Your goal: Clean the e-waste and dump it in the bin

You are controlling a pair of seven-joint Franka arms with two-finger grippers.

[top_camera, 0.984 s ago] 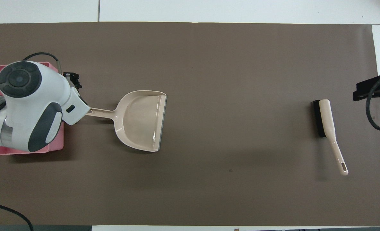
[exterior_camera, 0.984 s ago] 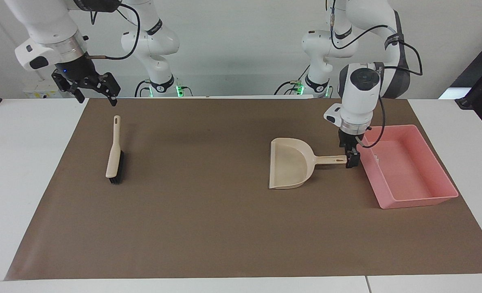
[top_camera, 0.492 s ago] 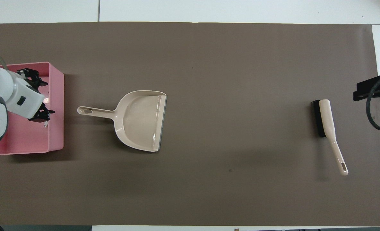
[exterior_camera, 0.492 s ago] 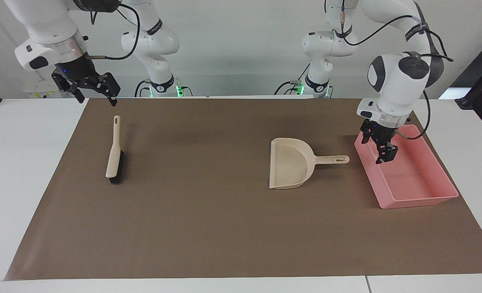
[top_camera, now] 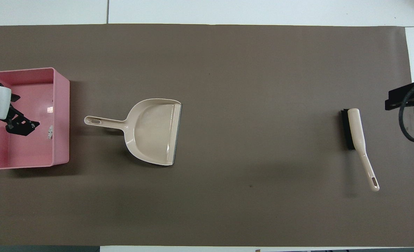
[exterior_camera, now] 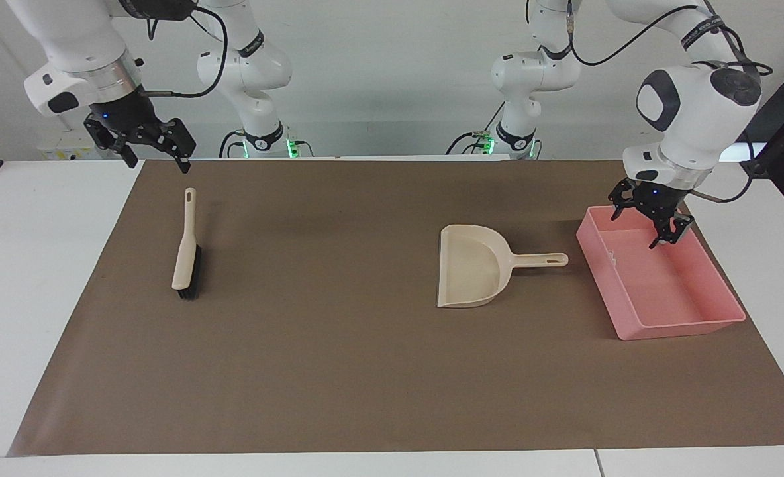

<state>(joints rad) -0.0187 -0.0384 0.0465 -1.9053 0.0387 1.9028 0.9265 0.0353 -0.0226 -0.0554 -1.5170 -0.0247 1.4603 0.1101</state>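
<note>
The e-waste, a small whitish piece (top_camera: 50, 132), lies in the shallow pink plastic bin (exterior_camera: 690, 326) by its dustpan-side wall. The left gripper (exterior_camera: 650, 222) hangs open and empty above it; the right gripper (exterior_camera: 147, 142) waits open above the brush handle. Swinging low could knock the bin's rim

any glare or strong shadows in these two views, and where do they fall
Overhead view: a bright glare streak runs along the dustpan by its lip, and a small shiny spot sits on the bin floor; soft shadows spread on the mat beside the bin and brush. Facing view: lighting is even, with only a faint shadow on the mat under the dustpan handle.
</note>
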